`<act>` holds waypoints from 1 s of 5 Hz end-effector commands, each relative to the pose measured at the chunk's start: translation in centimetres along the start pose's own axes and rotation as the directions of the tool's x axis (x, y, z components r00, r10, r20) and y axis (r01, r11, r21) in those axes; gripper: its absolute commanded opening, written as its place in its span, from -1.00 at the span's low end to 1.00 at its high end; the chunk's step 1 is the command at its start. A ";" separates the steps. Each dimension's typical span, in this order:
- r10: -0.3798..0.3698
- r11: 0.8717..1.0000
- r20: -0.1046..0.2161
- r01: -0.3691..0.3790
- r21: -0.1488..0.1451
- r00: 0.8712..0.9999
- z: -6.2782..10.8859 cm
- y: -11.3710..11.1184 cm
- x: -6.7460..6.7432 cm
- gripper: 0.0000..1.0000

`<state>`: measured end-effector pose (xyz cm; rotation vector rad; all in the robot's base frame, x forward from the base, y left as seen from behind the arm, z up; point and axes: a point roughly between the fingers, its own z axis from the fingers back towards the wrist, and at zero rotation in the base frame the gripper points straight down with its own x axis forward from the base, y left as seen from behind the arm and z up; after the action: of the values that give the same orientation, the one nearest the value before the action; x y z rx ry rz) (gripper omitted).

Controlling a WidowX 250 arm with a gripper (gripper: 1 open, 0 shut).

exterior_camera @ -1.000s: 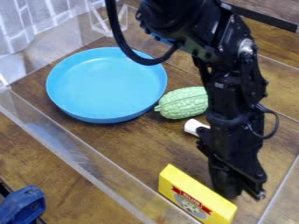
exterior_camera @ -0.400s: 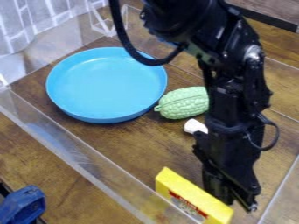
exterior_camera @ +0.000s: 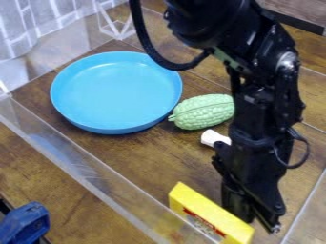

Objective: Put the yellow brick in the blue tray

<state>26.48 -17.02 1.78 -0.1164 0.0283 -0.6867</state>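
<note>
The yellow brick [exterior_camera: 204, 215] stands on its edge at the front of the wooden table, red label facing the front left, its right end in view in front of my gripper. My gripper [exterior_camera: 258, 220] points straight down at the brick's right end, its black fingers together. Whether they pinch the brick's edge or only touch it is hidden. The blue tray [exterior_camera: 112, 91] sits at the back left with nothing in it, well away from the gripper.
A green bumpy gourd [exterior_camera: 204, 111] lies between the tray and my arm, with a small white piece [exterior_camera: 213, 139] beside it. A clear plastic wall [exterior_camera: 90, 176] runs along the front edge. A blue object [exterior_camera: 19, 225] shows at the bottom left.
The gripper has stayed low at the brick's right end, rolling slightly. The brick has shifted a little to the left. The upper arm leans further right.
</note>
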 end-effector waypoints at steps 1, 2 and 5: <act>-0.049 0.999 0.035 0.048 0.023 0.998 1.1 -0.9 0.6 -1.00; -0.073 0.997 0.034 0.072 0.038 0.997 1.1 -1.2 0.7 -1.00; -0.152 0.985 0.027 0.150 0.081 0.988 2.5 -0.4 0.8 -1.00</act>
<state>26.71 -16.84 2.20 -0.0456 0.0322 -0.8119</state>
